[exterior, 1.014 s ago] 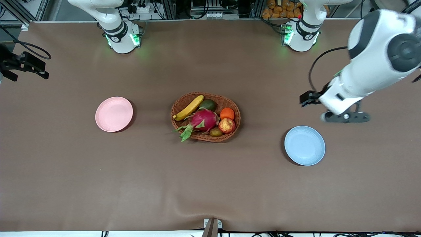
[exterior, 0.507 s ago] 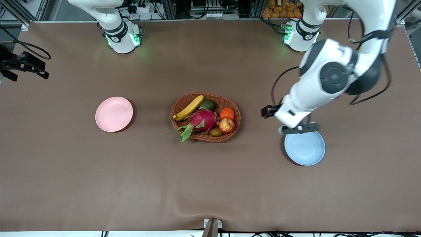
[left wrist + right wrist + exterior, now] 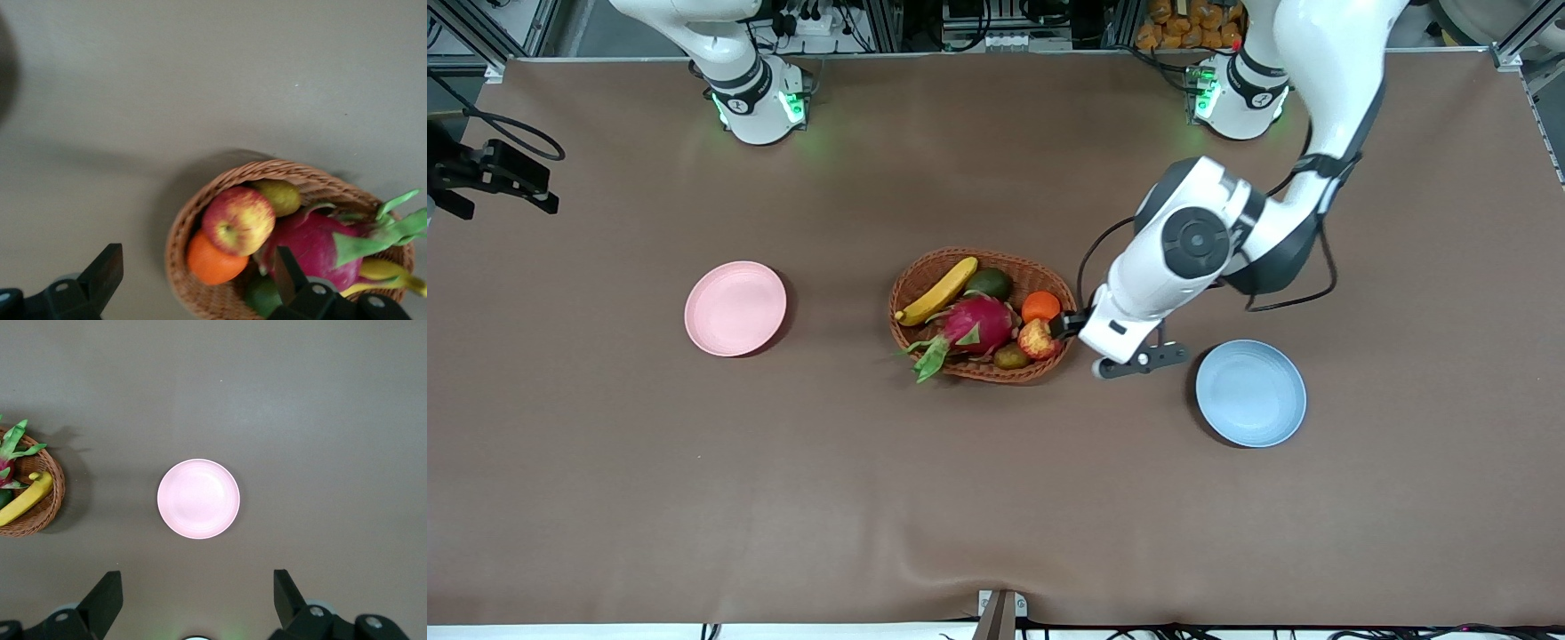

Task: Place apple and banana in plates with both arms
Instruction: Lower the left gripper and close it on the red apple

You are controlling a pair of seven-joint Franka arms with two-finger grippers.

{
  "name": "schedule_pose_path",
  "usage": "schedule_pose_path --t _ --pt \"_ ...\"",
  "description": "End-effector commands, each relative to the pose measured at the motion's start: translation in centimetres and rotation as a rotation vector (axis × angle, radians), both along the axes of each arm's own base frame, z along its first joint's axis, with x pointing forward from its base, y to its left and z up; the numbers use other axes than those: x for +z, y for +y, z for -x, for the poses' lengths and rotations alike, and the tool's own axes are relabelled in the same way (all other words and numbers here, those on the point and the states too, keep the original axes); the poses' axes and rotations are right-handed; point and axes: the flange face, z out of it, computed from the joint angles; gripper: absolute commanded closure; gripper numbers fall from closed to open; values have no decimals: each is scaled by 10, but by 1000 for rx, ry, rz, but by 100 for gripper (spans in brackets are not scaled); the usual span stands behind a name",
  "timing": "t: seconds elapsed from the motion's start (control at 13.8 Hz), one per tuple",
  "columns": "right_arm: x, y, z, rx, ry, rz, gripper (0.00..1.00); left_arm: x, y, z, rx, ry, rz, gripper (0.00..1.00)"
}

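The apple (image 3: 1040, 339) lies in the wicker basket (image 3: 983, 374) at its end toward the left arm, next to an orange (image 3: 1041, 307). The banana (image 3: 937, 291) lies in the basket's other end. The pink plate (image 3: 735, 308) sits toward the right arm's end, the blue plate (image 3: 1251, 392) toward the left arm's end; both are bare. My left gripper (image 3: 1065, 325) is open over the basket's rim by the apple; in the left wrist view it (image 3: 197, 283) straddles the orange (image 3: 215, 260), beside the apple (image 3: 238, 220). My right gripper (image 3: 197, 603) is open, high above the table near the pink plate (image 3: 198, 499).
The basket also holds a pink dragon fruit (image 3: 978, 324), a green fruit (image 3: 989, 284) and a small brownish fruit (image 3: 1011, 357). The black thing with cable (image 3: 489, 173) past the pink plate is my right gripper. The right arm's base (image 3: 756, 102) stands at the back.
My left arm has swung from over the table by the blue plate across to the basket's rim beside the apple. The fruit, plates and right arm have not moved.
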Motion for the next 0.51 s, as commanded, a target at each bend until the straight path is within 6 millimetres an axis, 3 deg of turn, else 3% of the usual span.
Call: schedule_pose_path --t 0.0,0.43 --pt "4 0 -1 -13 2 4 0 -19 -16 3 48 6 31 0" --pt "4 -1 -1 -14 2 4 0 -57 -36 8 109 9 52 0"
